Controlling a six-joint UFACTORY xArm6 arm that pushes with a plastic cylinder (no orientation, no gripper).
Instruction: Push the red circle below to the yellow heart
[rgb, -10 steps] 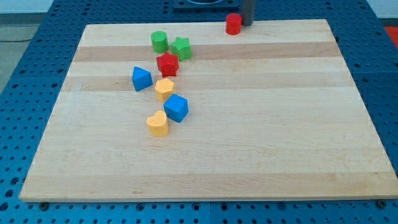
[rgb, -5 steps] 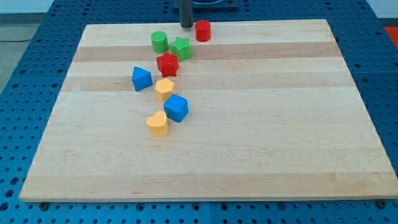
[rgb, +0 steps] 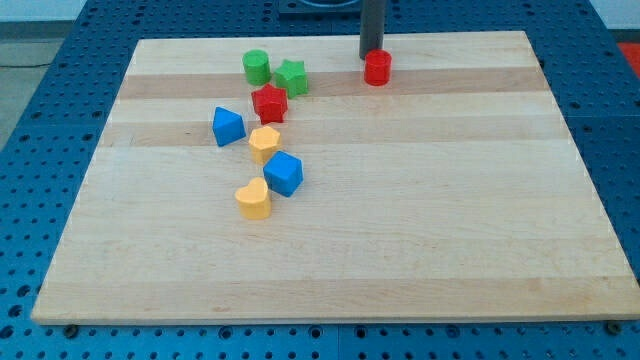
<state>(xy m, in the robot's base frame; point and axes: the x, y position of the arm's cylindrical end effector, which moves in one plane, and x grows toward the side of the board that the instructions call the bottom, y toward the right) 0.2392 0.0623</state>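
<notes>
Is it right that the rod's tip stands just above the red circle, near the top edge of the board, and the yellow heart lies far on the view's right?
Not quite. The camera view shows my tip just above the red circle, near the top edge of the board, but the yellow heart lies left of centre, beside a blue block, not far on the view's right.

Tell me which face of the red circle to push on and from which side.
Push its upper-right face, coming from the view's top right: the yellow heart lies down-left of the red circle. My tip sits just above it, slightly left.
</notes>
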